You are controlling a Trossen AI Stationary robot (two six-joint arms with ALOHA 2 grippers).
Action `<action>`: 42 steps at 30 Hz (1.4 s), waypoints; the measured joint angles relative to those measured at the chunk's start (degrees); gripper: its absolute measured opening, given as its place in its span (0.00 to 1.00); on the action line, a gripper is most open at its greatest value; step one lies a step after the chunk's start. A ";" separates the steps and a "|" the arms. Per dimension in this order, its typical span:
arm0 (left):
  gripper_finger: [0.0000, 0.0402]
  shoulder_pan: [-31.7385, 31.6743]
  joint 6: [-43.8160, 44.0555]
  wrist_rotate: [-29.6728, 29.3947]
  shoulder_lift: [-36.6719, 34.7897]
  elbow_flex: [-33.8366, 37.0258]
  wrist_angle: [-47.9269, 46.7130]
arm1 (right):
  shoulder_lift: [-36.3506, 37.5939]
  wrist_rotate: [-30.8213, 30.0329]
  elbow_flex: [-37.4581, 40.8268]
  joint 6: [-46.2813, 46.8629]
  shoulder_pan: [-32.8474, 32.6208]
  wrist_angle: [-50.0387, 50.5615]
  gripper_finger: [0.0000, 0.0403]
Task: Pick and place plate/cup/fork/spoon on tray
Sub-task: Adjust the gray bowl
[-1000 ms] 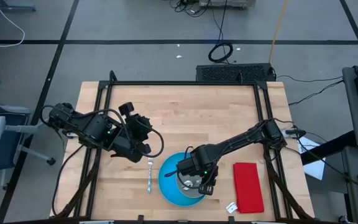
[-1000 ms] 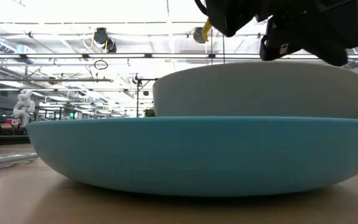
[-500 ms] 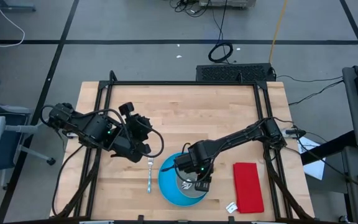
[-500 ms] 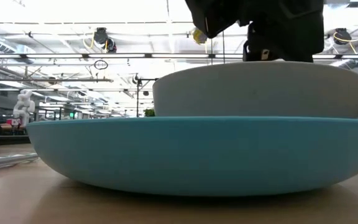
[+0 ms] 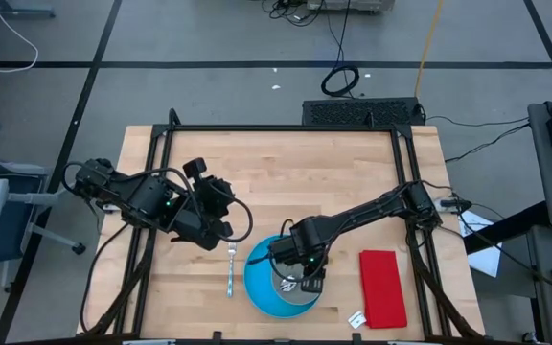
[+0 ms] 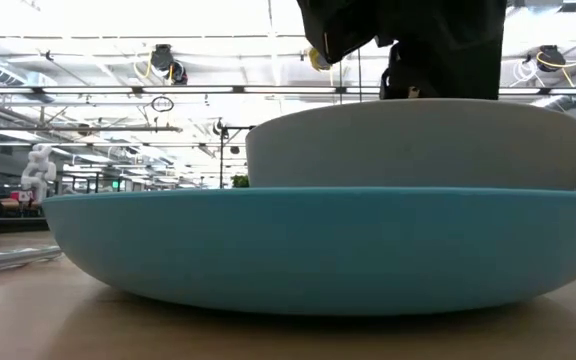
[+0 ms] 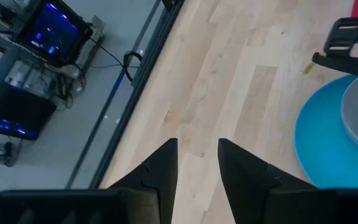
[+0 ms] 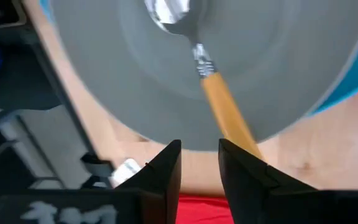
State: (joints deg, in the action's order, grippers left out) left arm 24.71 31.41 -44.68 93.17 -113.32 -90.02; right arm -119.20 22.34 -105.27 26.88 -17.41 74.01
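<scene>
Pale wooden worktop (image 5: 286, 172) carries no tray I can see: cup (image 6: 413, 145) sits on plate (image 5: 257, 283), spoon (image 8: 194, 56) lies inside beneath my right fingers (image 8: 199, 163), parted and empty, while fork (image 5: 231, 268) waits at nine o'clock near my parted, empty left fingers (image 7: 197, 163).

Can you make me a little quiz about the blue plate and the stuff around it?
1. True or false: the cup stands on the plate.
2. Where is the spoon? A in the cup, B under the plate, C on the floor.
3. Fill in: seen from above, the fork lies on the table on the plate's ___ side.
Key: 1 true; 2 A; 3 left.
</scene>
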 joint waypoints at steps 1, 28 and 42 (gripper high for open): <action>0.30 0.00 0.22 0.38 0.00 0.00 0.00 | 0.00 -1.25 0.00 -0.56 -0.11 0.49 0.24; 0.30 0.02 0.36 2.40 0.00 0.00 0.02 | 0.00 -17.21 0.00 -12.76 2.48 -0.56 0.24; 0.30 0.01 0.31 2.18 0.00 0.00 0.00 | 0.00 -19.50 0.02 -17.10 4.14 -4.61 0.24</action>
State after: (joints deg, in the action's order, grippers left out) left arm 24.72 31.71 -42.50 93.17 -113.32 -90.01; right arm -119.20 2.84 -105.25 9.78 -13.28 69.40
